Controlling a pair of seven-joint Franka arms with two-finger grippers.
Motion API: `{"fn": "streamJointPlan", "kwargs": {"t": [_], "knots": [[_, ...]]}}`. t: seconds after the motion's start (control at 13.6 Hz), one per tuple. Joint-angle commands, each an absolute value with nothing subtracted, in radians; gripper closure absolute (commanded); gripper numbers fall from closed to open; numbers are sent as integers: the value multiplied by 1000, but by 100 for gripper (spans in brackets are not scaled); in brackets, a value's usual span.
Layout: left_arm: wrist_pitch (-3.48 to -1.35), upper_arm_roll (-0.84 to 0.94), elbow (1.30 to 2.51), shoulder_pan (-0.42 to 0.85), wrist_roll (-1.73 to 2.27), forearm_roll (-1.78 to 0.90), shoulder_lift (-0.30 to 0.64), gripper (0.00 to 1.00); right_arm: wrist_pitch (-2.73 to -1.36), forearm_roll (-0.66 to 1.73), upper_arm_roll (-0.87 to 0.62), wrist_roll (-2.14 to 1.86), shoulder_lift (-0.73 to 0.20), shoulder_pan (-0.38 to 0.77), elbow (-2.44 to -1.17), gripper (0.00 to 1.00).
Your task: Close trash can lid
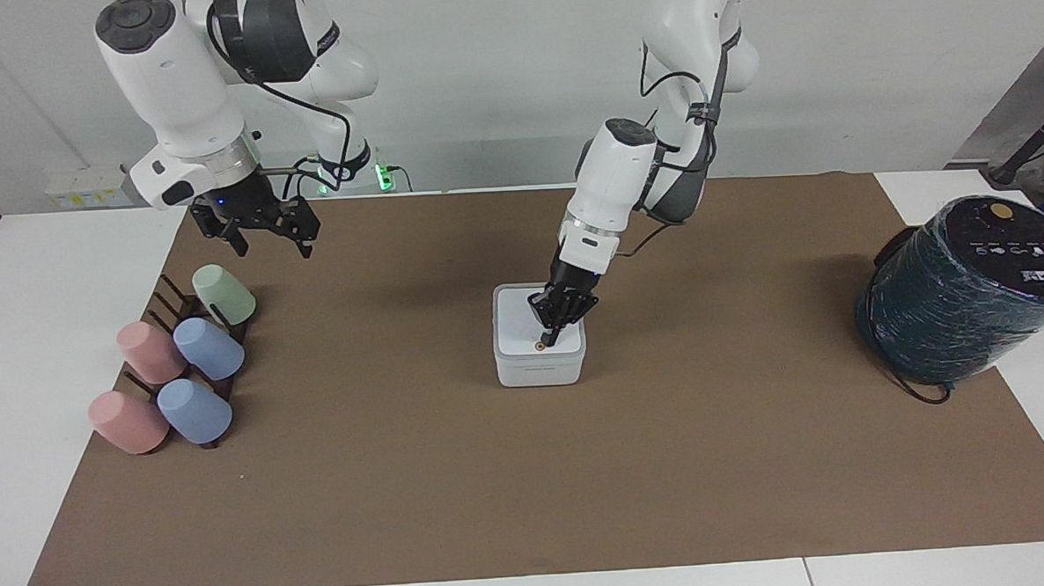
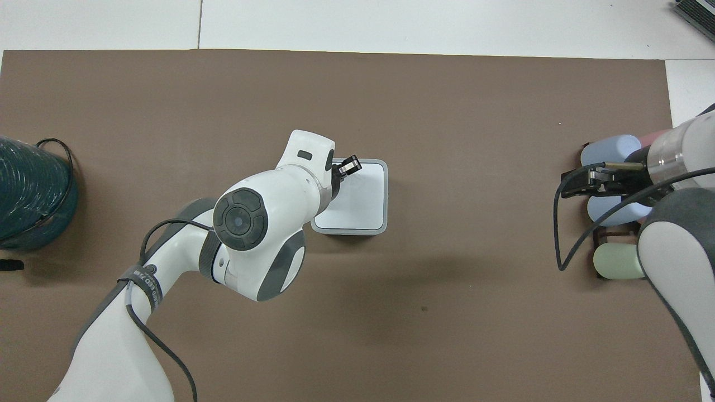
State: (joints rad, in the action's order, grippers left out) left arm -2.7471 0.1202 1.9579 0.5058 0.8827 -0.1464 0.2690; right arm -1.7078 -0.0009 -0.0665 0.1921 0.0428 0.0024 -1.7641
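The small white trash can (image 1: 540,369) stands mid-mat, and it also shows in the overhead view (image 2: 349,229). Its flat white lid (image 1: 520,322) lies down flat on the box, with the orange-brown dot (image 1: 537,346) on top; the lid also shows in the overhead view (image 2: 364,196). My left gripper (image 1: 549,338) is shut, pointing down, with its tip on the lid beside the dot; it also shows in the overhead view (image 2: 349,166). My right gripper (image 1: 261,234) is open and empty, waiting in the air over the cup rack; it also shows in the overhead view (image 2: 578,184).
A dark rack (image 1: 186,309) with several pastel cups (image 1: 209,348) stands at the right arm's end of the table. A large dark wrapped cylinder (image 1: 967,287) with a cable stands at the left arm's end. A brown mat (image 1: 530,486) covers the table.
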Motion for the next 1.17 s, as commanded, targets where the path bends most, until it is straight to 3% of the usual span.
{"fn": "streamJointPlan", "kwargs": {"t": [0.0,0.29,0.51,0.88,1.1], "knots": [[-2783,117,1951,532,876,-160,339,100,-1713,26,-71,160,60,-12,-1781,0],[-2728,114,1924,529,879,-152,328,100,-1713,26,-71,160,60,-12,-1781,0],[-2475,103,1811,503,874,-147,288,100,-1713,26,-71,160,60,-12,-1781,0],[-2064,103,1600,356,703,-138,253,100,-1713,26,-71,160,60,-12,-1779,0],[-1918,101,1566,247,492,-137,232,100,-1713,26,-71,160,60,-12,-1779,0]]}}
